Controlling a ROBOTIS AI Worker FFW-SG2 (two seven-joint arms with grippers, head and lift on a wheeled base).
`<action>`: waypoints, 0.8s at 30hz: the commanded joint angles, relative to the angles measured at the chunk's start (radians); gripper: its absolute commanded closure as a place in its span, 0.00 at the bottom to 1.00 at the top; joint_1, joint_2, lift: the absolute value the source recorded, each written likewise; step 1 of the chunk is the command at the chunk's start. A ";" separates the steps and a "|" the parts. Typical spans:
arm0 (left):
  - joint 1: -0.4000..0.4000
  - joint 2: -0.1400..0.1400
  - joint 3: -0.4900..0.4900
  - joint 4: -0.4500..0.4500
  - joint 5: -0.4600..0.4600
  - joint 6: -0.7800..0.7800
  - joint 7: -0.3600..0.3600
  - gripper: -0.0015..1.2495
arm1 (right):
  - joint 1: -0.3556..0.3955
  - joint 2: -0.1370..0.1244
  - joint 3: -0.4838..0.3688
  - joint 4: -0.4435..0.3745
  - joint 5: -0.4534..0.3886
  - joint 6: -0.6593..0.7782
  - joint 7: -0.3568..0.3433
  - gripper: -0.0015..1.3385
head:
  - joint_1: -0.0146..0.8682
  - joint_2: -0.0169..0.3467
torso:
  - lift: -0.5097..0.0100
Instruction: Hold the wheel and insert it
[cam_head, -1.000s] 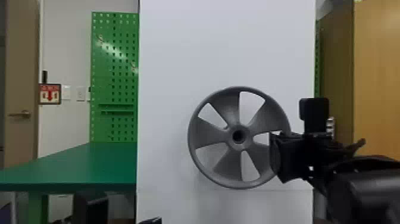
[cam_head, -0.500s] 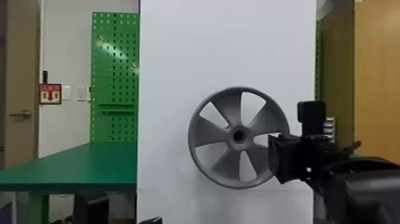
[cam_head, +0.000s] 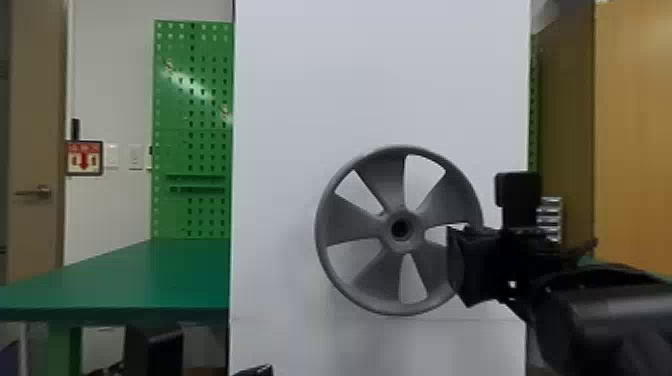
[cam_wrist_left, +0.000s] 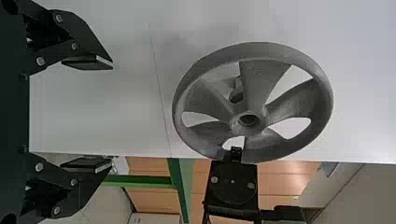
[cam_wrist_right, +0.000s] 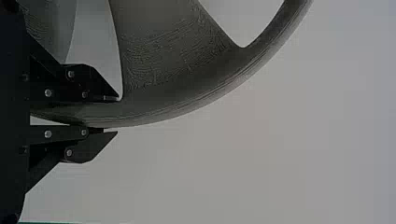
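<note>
OK, wheel (cam_head: 350, 220) upright right of centre, my right tool (cam_head: 456, 265) clamped on its rim, left tool (cam_head: 256, 370) wide open, empty, bottom edge.

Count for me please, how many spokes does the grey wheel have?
5 spokes on the wheel, in the head view: top, upper right, lower right (partly behind the right gripper), lower left, left.

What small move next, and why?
I'd use the right gripper to nudge the wheel slightly, probably bringing its hub in line with the stub-like part seen through a gap between spokes. The right fingers are closed on the rim, and that part, possibly the mount, looks offset from the hub's hole.
</note>
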 joint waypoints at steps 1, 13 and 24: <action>0.000 0.000 -0.001 0.001 0.000 0.000 0.000 0.40 | -0.005 0.001 0.004 0.023 -0.013 -0.018 0.001 0.82 | 0.02 0.07 | 0.03; 0.002 0.000 0.000 0.001 0.002 0.000 0.000 0.40 | -0.012 0.008 0.009 0.034 -0.006 -0.021 0.000 0.82 | 0.02 0.07 | 0.03; -0.002 0.000 -0.001 0.001 0.002 0.000 0.000 0.40 | -0.032 0.019 -0.002 0.077 0.002 -0.039 -0.002 0.82 | 0.02 0.07 | 0.03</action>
